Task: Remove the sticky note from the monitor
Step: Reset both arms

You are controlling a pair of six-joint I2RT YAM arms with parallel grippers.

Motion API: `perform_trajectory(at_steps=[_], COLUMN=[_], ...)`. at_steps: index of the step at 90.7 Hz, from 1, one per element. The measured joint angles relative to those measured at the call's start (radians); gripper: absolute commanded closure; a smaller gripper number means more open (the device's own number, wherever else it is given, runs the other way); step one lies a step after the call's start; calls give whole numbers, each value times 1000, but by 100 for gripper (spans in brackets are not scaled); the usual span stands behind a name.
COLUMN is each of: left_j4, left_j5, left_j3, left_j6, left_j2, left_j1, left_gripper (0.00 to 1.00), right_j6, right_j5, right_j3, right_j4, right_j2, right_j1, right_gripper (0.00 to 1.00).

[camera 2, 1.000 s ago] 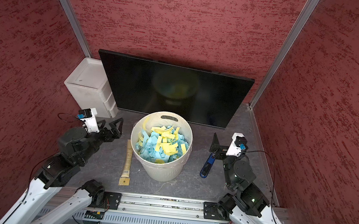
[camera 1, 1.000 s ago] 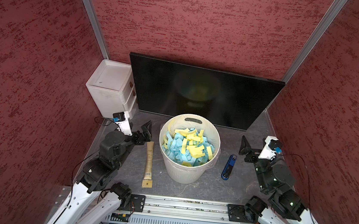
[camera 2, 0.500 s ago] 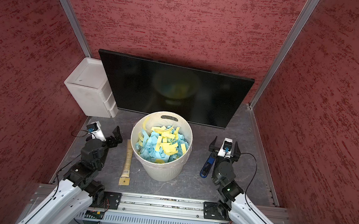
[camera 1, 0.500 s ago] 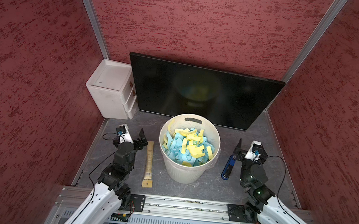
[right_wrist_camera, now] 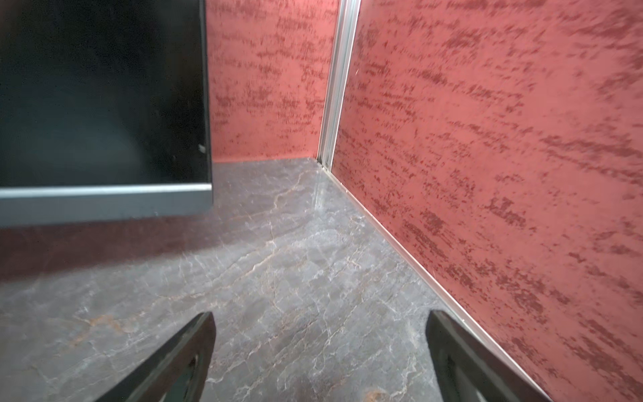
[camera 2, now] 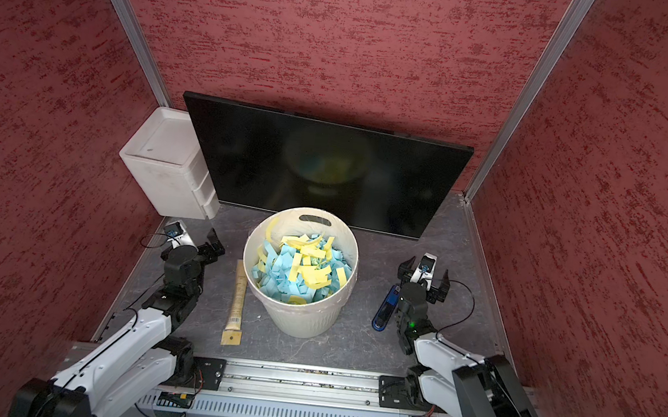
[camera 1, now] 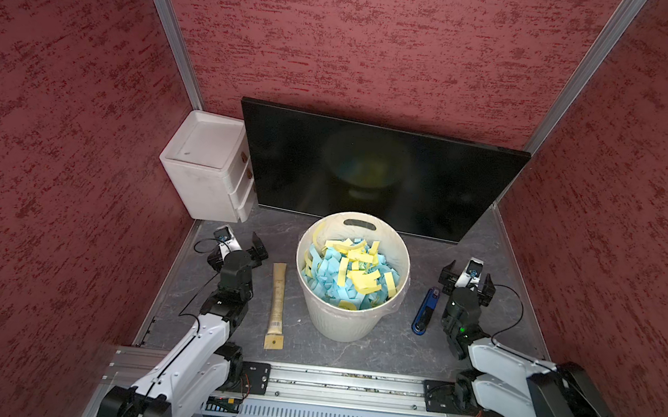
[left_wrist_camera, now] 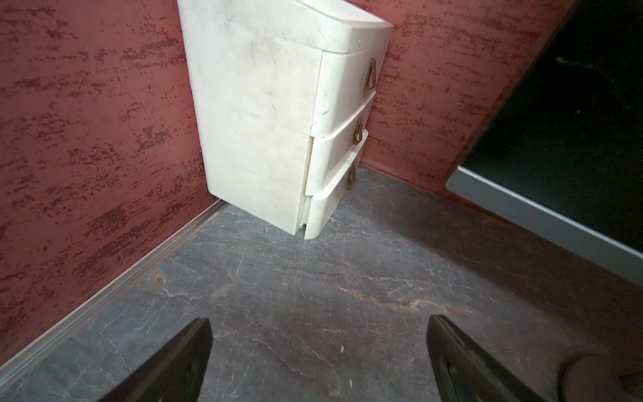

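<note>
One monitor [camera 1: 377, 172] is stood directly behind the bin [camera 1: 347, 332], against the back wall. One drawer box [camera 1: 201, 180] is set behind-left of the bin, one tan tube [camera 1: 277, 304] left of it and one blue stapler [camera 1: 425, 310] right of it (all on the tabletop [camera 1: 351, 357]). Two claws are counted: the left claw [camera 1: 238, 248] left of the bin and the right claw [camera 1: 468, 274] right of it, both spread wide and empty. Compared with one second ago, both arms are folded lower and the objects are unmoved.

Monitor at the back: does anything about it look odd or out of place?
The monitor has no visible stand; it rests on the tabletop, apparently leaning back against the wall. No note shows on its face, only a faint reflection of the paper-filled bin.
</note>
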Motion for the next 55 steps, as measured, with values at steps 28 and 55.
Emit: perform_trajectory(at_steps=[28, 55], left_j4=[160, 461], left_j5=[-6, 83], left_j3=[-23, -2], left_j6=[48, 196], left_j2=[146, 520], left_j1=[-2, 10], left_gripper=[0, 0], right_j6=[-80, -31], right_j5=[-87, -257], right_j3=[120, 214], right_j4=[247, 65], right_j2=[307, 249], right_j1=[-44, -146], right_gripper=[2, 1])
